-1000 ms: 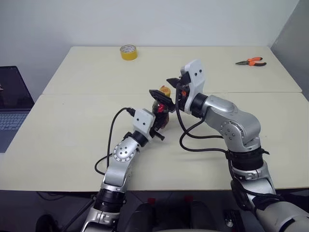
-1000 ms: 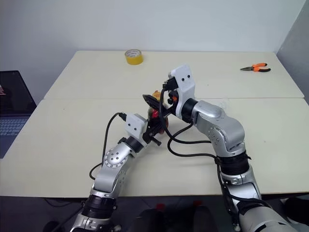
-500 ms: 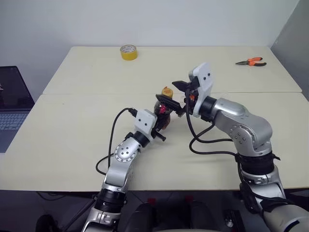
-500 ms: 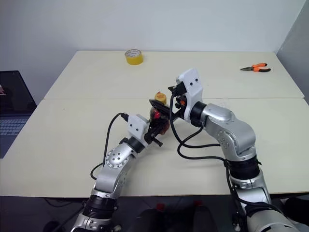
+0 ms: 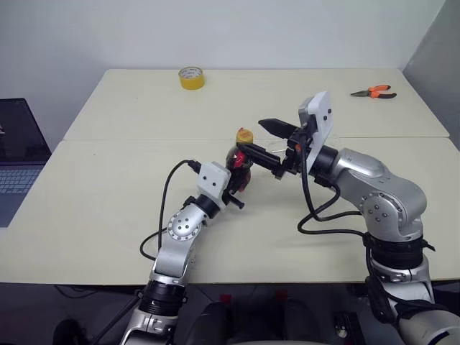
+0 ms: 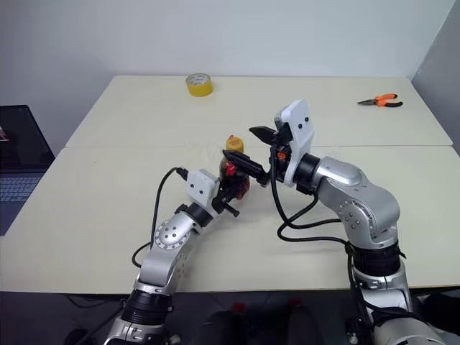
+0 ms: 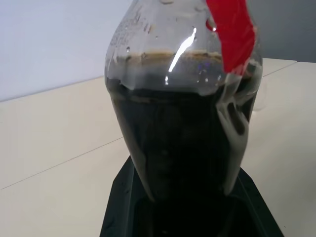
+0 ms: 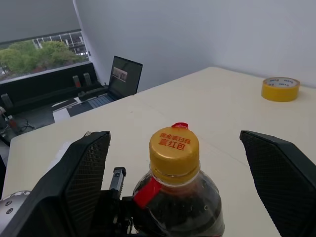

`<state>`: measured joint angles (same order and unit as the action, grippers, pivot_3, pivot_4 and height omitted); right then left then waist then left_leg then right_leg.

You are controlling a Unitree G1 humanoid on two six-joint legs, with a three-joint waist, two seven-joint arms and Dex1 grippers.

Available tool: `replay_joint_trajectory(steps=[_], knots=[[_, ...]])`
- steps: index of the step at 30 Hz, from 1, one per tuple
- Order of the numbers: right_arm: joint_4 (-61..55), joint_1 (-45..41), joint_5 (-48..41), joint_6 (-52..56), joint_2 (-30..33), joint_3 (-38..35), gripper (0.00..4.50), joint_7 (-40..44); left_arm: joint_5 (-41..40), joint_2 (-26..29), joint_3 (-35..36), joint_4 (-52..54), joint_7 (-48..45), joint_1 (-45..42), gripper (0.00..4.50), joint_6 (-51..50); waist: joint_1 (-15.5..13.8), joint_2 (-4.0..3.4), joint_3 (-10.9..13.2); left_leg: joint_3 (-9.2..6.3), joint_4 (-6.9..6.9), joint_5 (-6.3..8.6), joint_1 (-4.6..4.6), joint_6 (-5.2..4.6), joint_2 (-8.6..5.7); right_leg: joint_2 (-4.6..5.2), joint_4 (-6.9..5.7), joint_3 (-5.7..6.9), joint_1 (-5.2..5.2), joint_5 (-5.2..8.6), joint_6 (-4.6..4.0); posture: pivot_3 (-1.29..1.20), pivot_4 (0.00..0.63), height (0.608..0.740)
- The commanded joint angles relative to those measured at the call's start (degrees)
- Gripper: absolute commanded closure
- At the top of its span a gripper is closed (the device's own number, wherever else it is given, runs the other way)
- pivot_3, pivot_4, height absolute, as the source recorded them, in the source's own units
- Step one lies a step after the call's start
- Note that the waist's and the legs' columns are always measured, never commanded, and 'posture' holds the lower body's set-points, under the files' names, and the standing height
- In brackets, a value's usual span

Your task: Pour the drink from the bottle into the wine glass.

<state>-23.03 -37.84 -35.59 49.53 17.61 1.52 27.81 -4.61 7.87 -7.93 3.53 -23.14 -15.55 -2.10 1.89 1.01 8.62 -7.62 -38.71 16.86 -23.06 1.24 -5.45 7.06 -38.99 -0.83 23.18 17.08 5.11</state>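
One squat clear plastic bottle (image 5: 239,167), bulbous, yellow-capped, red-labelled, holding dark cola drink (image 7: 182,143), stands mid-table (image 5: 108,187), clamped by the left gripper (image 5: 233,188). The right gripper (image 5: 264,138), fingers spread wide, has drawn back from the cap. One yellow tape roll (image 5: 191,77); orange pliers (image 5: 374,92).

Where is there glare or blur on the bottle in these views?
Left wrist view: a bright streak of glare crosses the bottle above the dark drink. Right wrist view: the yellow cap is sharp, the laptop behind it soft.
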Motion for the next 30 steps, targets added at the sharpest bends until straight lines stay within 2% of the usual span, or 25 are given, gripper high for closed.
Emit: replay_joint_trajectory(steps=[1, 5, 19, 30], knots=[[-1.04, -2.83, 0.02, -0.15, -1.62, 1.11, 0.0, -1.69, -0.38, -0.15, 0.53, 1.58, 0.31, -0.51, 3.81, 1.87, 0.0, 0.0, 0.0, 0.0, 0.0, 0.0, 0.0, 0.0, 0.0, 0.0, 0.0, 0.0, 0.0, 0.0, 0.0, 0.0, 0.15, 0.74], [3.02, -6.16, 3.53, -0.2, -3.77, 2.15, 0.0, -5.63, -0.31, -0.18, 0.54, 1.62, 0.4, -0.49, 3.81, 1.85, 0.01, 0.0, 0.0, -0.01, 0.0, 0.0, 0.01, 0.0, 0.0, 0.0, -0.01, 0.01, 0.01, 0.0, 0.0, 0.0, 0.15, 0.74], [8.54, -10.28, 8.7, 0.3, -7.16, 4.16, 0.0, -8.75, -0.08, -0.57, 0.52, 1.65, 0.6, -0.46, 3.81, 1.96, 0.12, 0.0, 0.0, -0.01, 0.0, 0.0, 0.0, 0.0, 0.0, 0.0, -0.01, 0.01, 0.02, 0.0, 0.0, 0.0, 0.15, 0.74], [9.76, -9.86, 10.28, 0.97, -6.06, 2.22, 0.0, -9.61, 0.15, -0.76, 0.5, 1.69, 0.86, -0.17, 3.81, 2.46, 0.11, -0.01, 0.0, -0.01, 0.0, 0.0, 0.0, 0.0, 0.0, 0.0, -0.02, 0.01, 0.02, 0.0, 0.0, 0.0, 0.15, 0.74]])
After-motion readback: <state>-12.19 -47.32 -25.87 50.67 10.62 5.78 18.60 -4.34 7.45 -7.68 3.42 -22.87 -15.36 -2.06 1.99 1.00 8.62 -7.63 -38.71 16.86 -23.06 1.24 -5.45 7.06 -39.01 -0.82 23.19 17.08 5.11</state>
